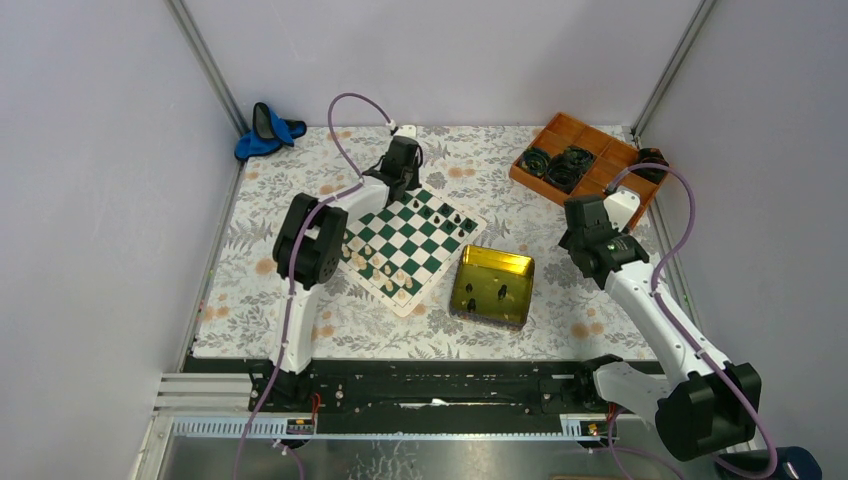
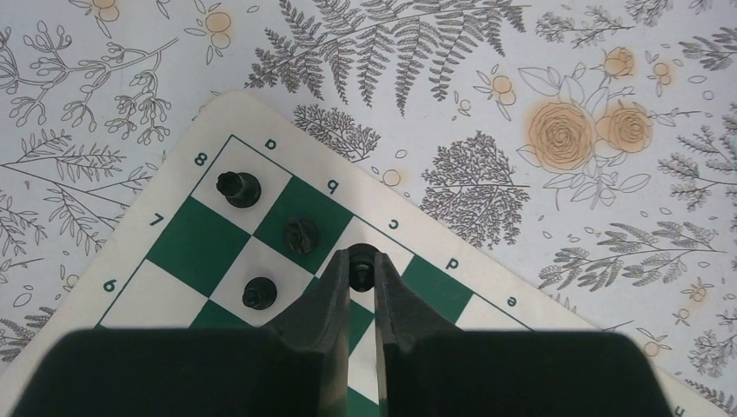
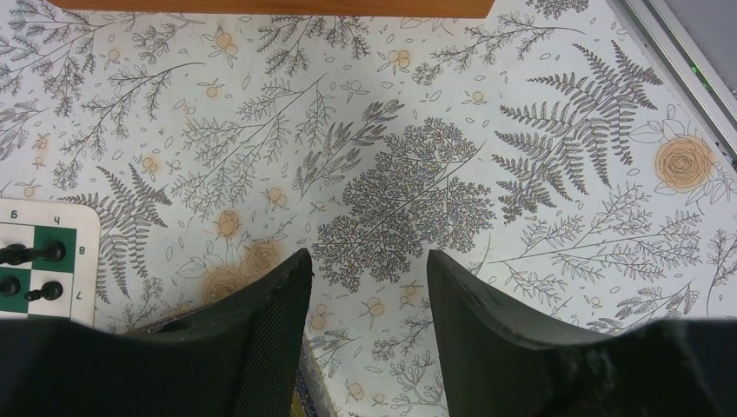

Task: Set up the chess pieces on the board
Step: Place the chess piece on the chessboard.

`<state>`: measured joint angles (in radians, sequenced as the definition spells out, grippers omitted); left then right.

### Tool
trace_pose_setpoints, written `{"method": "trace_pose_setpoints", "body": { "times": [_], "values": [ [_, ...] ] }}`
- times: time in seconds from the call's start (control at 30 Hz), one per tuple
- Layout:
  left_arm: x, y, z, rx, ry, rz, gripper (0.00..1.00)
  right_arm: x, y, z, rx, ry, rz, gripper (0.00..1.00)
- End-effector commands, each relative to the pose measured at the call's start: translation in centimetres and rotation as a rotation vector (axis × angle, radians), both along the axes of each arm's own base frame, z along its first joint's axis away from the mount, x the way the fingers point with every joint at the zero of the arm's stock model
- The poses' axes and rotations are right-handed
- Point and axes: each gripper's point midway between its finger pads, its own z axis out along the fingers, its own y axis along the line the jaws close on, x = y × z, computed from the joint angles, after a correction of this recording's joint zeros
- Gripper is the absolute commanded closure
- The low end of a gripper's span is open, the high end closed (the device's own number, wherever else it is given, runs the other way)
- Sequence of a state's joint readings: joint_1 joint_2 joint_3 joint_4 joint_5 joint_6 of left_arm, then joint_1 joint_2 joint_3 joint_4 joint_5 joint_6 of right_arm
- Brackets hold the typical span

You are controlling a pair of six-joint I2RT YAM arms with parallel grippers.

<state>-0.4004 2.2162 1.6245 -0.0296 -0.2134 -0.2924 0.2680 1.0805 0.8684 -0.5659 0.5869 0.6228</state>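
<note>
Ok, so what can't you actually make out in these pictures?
- Left wrist view: the black piece gripped in the left jaws shows only its top; the jaws cover the rest, so its kind is unclear.
- Top view: pieces on the board and in the yellow tin are too small to identify; the left arm covers the board's far corner.
- Right wrist view: the left edge cuts off all but a board corner.
</note>
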Motion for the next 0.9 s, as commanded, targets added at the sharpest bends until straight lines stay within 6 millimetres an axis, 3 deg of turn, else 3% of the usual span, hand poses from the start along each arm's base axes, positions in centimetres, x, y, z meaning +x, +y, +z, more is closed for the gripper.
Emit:
{"method": "trace_pose_setpoints", "body": {
  "times": [0.0, 0.87],
  "values": [
    [1.5, 0.0, 0.6, -0.032, -0.039, 0.005, 1.0, 0.9, -0.5, 1.9, -0.024, -0.042, -0.019, 0.42],
    [1.2, -0.2, -1.9, -0.039, 0.028, 0.004, 0.99, 0.6, -0.5, 1.2, -0.023, -0.026, -0.022, 0.42]
  ]
}}
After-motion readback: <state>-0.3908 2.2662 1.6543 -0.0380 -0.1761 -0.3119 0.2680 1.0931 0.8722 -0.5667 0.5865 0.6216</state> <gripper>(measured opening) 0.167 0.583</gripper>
